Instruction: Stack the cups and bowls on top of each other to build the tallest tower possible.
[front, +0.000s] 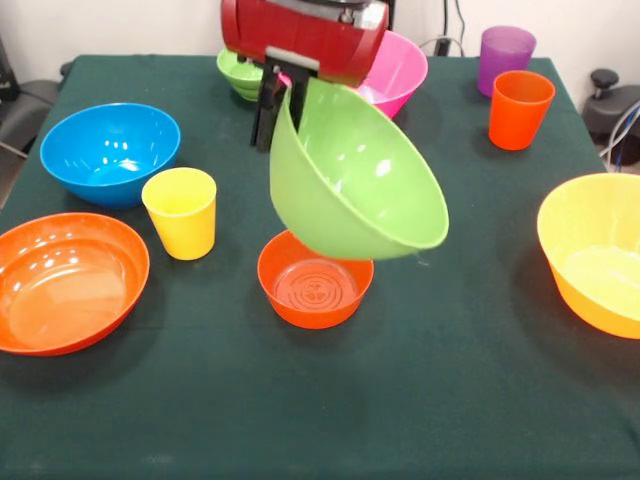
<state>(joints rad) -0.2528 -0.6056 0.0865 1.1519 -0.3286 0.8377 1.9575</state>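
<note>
My gripper (283, 100) comes down from the red arm head and is shut on the rim of the medium green bowl (360, 180). That bowl hangs tilted in the air, its opening facing up and to the right. Its lower edge hovers just over the small red-orange bowl (315, 290), which sits upright on the cloth and is partly hidden behind it. A yellow cup (181, 212) stands to the left. An orange cup (520, 108) and a purple cup (505, 55) stand at the far right.
A blue bowl (110, 152) and a shallow orange bowl (65, 282) lie at the left. The large yellow-orange bowl (600, 250) is at the right edge. A pink bowl (395, 70) and a small green bowl (238, 72) sit behind the arm.
</note>
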